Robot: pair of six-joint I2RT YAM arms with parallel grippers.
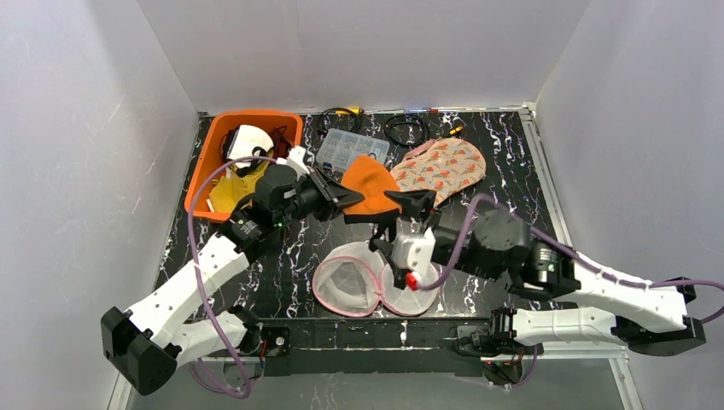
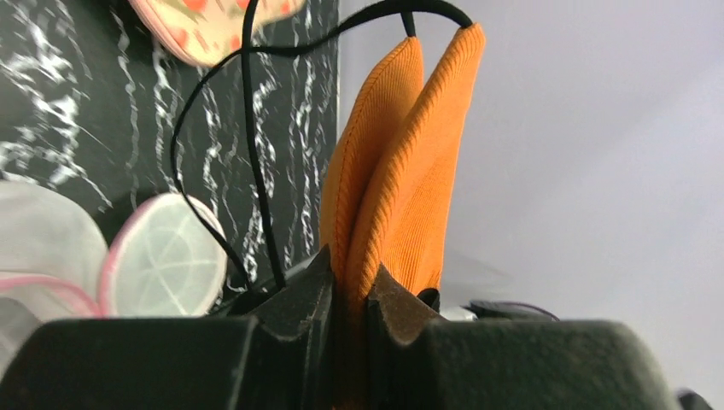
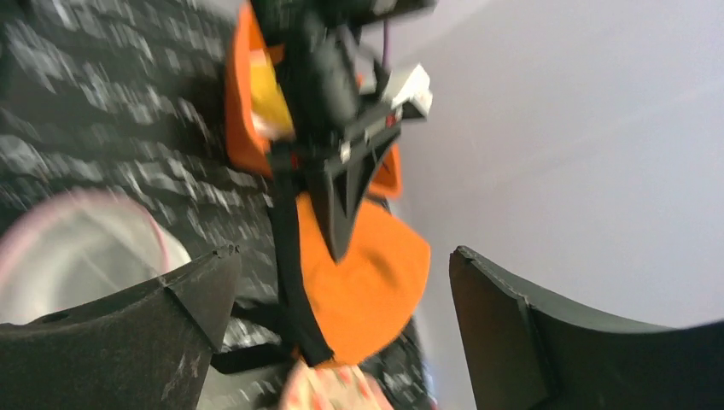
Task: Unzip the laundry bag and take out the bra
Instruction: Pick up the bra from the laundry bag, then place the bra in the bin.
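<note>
My left gripper [image 2: 350,275] pinches the bra [image 2: 401,171] clear of the laundry bag [image 1: 348,280], right gripper [image 3: 341,260] spread wide; next, lay it aside.

Top camera overhead, facing down on table [image 1: 504,184]; wrist cameras close, sharing bra [image 2: 401,171].

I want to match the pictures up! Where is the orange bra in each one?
Top external: the orange bra is in the middle, pinched by the left gripper.
Left wrist: centre, sticking up from the shut left gripper.
Right wrist: centre, beyond the open right gripper.
Shared landmark: the pink-edged mesh laundry bag, at the left in both wrist views.
</note>
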